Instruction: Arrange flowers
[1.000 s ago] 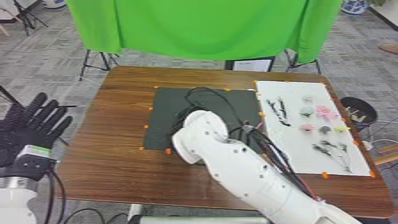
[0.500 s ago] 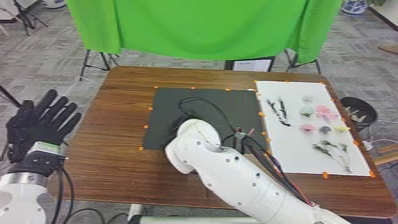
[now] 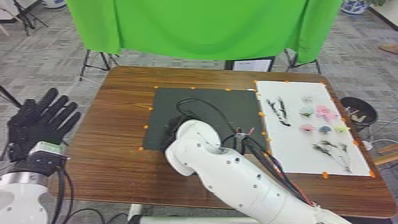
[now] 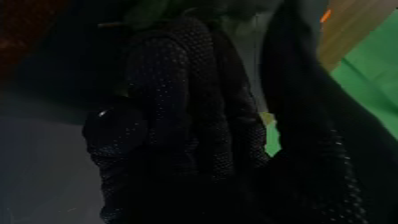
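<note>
My left hand (image 3: 40, 127) is off the table's left side, palm up with its fingers spread. The right hand (image 3: 176, 127) is over the dark mat (image 3: 226, 102), mostly hidden by its own white arm. In the right wrist view the right hand (image 4: 204, 110) has curled fingers close together, with the thumb apart from them. Dim green leaves (image 4: 147, 12) show beyond the fingertips; whether they touch the hand is unclear. On the white sheet (image 3: 289, 145) lie pink flowers (image 3: 325, 113), a pale flower (image 3: 307, 111), a yellow flower (image 3: 339, 129), dark stems (image 3: 280, 111) and leafy sprigs (image 3: 333, 150).
Orange tape marks edge the mat and the sheet on the brown table (image 3: 107, 150). Black cables (image 3: 262, 152) run along the right arm and loop above the mat. A dark bin (image 3: 359, 107) stands off the right edge. A green cloth (image 3: 204, 30) hangs behind the table.
The right arm has shifted a little left and toward the table's near edge. The left hand has moved right, then nearly stopped.
</note>
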